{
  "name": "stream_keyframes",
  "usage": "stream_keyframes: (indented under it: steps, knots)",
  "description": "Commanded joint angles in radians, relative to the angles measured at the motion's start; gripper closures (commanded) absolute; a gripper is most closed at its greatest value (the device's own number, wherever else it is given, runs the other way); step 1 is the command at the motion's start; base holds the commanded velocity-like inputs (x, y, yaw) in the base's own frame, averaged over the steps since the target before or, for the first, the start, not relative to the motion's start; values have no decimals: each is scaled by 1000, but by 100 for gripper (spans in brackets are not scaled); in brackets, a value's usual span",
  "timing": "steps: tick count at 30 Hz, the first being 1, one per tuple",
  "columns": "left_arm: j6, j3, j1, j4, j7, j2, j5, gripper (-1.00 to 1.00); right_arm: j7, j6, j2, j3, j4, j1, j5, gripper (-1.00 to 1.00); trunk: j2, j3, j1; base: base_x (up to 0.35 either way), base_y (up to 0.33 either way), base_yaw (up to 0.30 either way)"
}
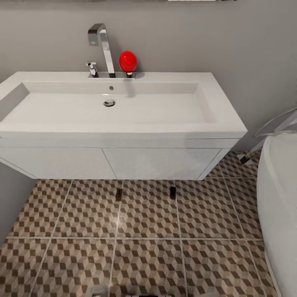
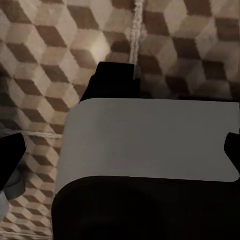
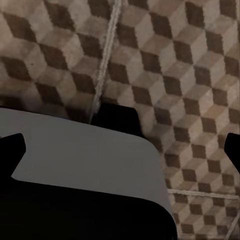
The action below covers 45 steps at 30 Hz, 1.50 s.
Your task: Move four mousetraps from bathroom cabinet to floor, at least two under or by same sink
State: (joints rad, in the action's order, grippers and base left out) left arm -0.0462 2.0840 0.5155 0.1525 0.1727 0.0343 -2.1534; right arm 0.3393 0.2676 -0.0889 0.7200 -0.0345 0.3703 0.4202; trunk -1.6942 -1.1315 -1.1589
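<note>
Two mousetraps lie on the bathroom floor (image 1: 148, 218) just in front of the white sink unit (image 1: 123, 136). One mousetrap (image 1: 118, 194) is a small brownish plate on a grout line. The other mousetrap (image 1: 173, 192) is darker and lies to its right. The cabinet is in view. My left gripper (image 2: 120, 155) hangs over the patterned tiles and my own grey and black base, its dark fingertips (image 2: 10, 160) wide apart with nothing between them. My right gripper (image 3: 120, 147) is likewise open and empty, with its fingertips (image 3: 11, 150) at the picture's edges.
A chrome faucet (image 1: 103, 45) and a red round object (image 1: 128, 61) stand at the back of the sink basin. A white rounded fixture (image 1: 280, 214) fills the right side, with a metal frame (image 1: 272, 128) behind it. A grey wall closes off the left.
</note>
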Motion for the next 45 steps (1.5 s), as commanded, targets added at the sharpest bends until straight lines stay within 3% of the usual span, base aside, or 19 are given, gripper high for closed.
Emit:
stream_keyframes:
  steps: [1, 20, 28, 45]
  knots:
    - [-6, 8, -5, 5, 7, 2, -6, -100, 3, 7, 0, 9, 1, -4, 10, -100, 7, 3, 4, 0, 0, 0]
    - [-5, 8, -35, 32, 8, 6, -8, -100, 1, 18, -2, 9, 31, -49, 12, -100, 140, 63, 77, 0, 0, -4]
    - [-4, 8, -48, 45, 8, 6, -8, -100, 1, 18, -5, 9, 35, -52, 12, -100, 196, 94, 107, 0, 0, -151]
    - [-4, 8, -51, 43, 7, 6, -8, -100, 1, 18, -5, 9, 36, -53, 12, -100, 196, 112, 107, 0, 0, -226]
